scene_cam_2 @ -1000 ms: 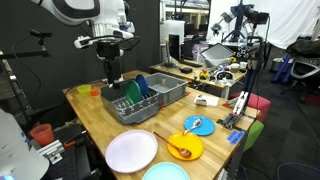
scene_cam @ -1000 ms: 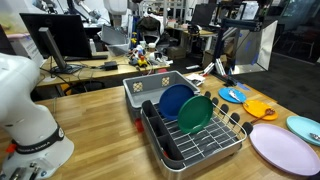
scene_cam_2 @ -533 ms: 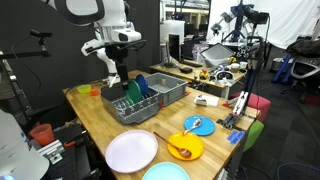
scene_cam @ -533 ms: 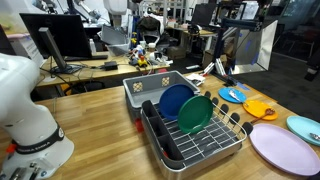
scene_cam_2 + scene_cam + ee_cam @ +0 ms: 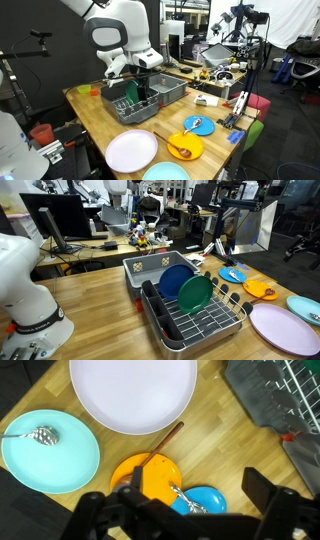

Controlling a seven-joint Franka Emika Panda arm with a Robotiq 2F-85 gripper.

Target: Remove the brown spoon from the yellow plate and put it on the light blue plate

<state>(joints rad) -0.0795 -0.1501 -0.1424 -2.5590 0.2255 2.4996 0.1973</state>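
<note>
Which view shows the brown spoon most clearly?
The wrist view: the brown spoon appears large from above, handle reaching past the rim of the yellow plate. In an exterior view the spoon is only a thin dark sliver; in an exterior view of the plate it is small but visible.

I get even, bright overhead room light in both exterior views, with soft shadows on the desk (image 5: 100, 285) and a black backdrop (image 5: 30, 40) at upper left. My wrist view is softer: the jaws along the bottom edge are blurred dark shapes, and the large pale plate (image 5: 132, 393) looks slightly washed out.
</note>
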